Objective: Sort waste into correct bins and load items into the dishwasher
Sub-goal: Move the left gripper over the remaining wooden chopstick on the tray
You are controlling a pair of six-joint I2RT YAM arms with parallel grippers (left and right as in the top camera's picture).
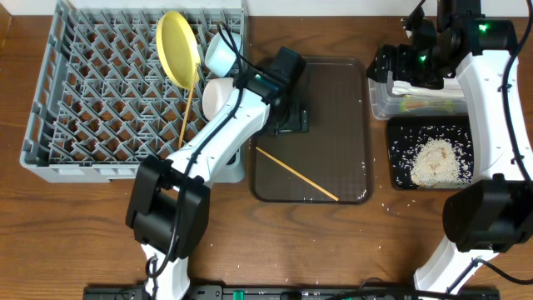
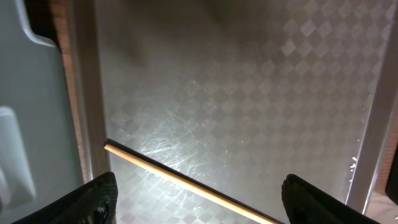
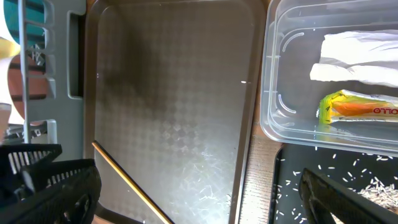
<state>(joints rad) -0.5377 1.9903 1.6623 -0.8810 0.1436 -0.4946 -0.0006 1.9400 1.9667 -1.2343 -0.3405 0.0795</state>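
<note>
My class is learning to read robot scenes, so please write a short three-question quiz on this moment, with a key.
1. True or false: the yellow plate stands in the grey rack.
2. How many chopsticks lie on the brown tray?
3. Fill in: the napkin and wrapper lie in the ____.
Key: 1 true; 2 one; 3 clear tub.

Overhead view is showing bright, even light, sharp throughout; the left arm [image 1: 225,125] is casting a soft shadow on the brown serving tray [image 1: 333,125]. Left wrist view is running dim above, with glare blooming off the tray's scratched centre by the chopstick [image 2: 180,177]; dark fingertips [image 2: 93,199] are showing blurred. Right wrist view is reading clear, shadow darkening the tray's upper left.
</note>
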